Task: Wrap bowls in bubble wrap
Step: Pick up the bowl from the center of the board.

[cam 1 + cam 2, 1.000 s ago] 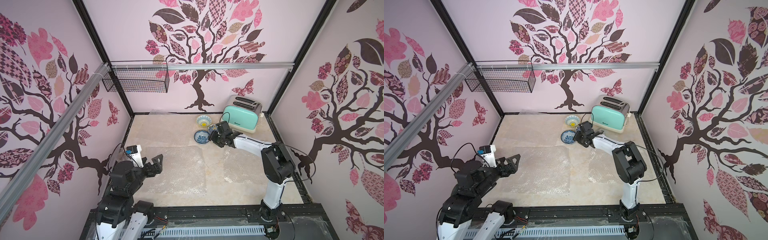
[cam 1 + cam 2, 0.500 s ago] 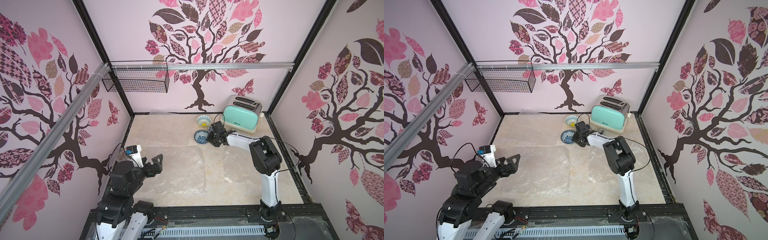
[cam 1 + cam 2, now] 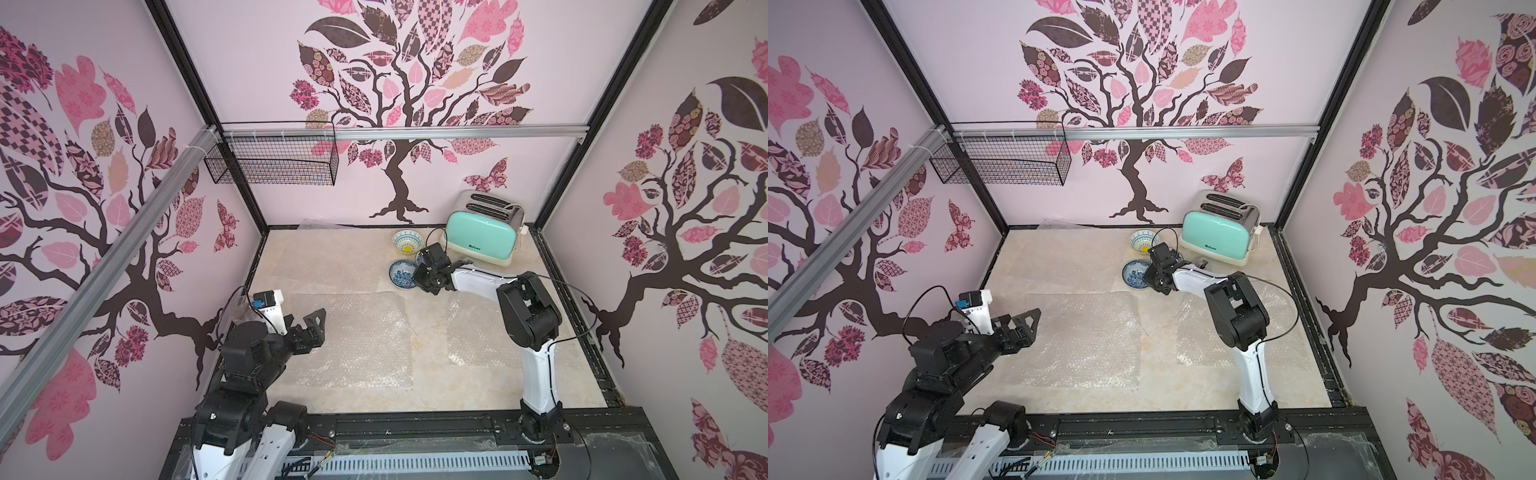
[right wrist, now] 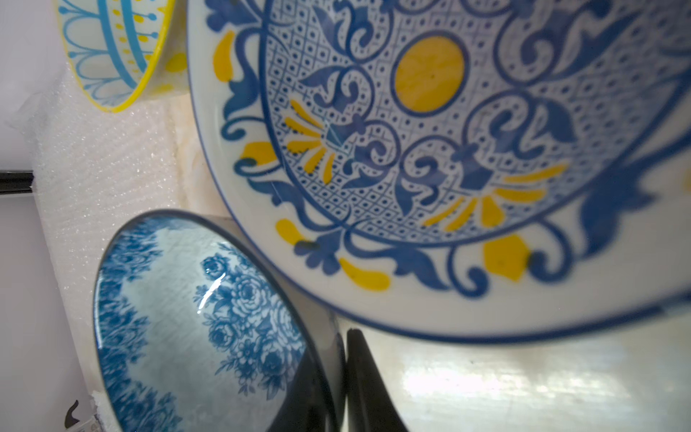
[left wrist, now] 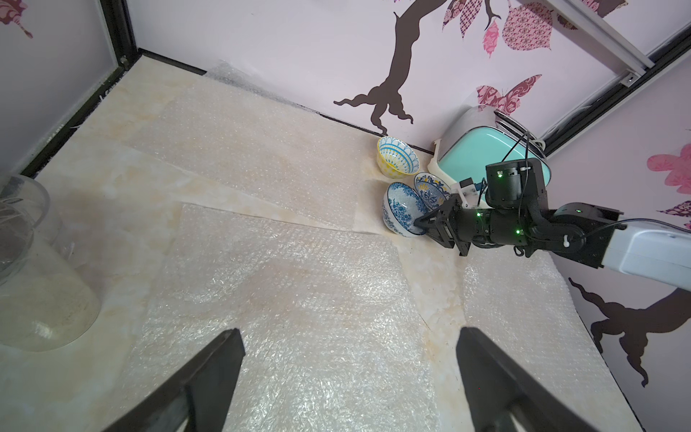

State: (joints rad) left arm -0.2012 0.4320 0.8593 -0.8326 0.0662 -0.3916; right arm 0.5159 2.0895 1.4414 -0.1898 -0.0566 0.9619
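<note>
Three bowls point(image 5: 402, 209), three bubble wrap sheets point(image 3: 353, 336), one toaster point(image 3: 482, 237), one glass point(image 5: 33, 262), one wire basket point(image 3: 274, 162), two robot arms point(image 3: 528, 316)

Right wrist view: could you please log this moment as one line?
right gripper: shut on blue floral bowl rim | left gripper: open over bubble wrap sheet

Both top views: high at front, looking steeply down and forward, sharing whole table point(image 3: 430, 332). Left wrist: high, facing far toaster point(image 5: 482, 147) corner. Right wrist: hard against blue flowered bowl point(image 4: 194, 318), shared with left wrist
</note>
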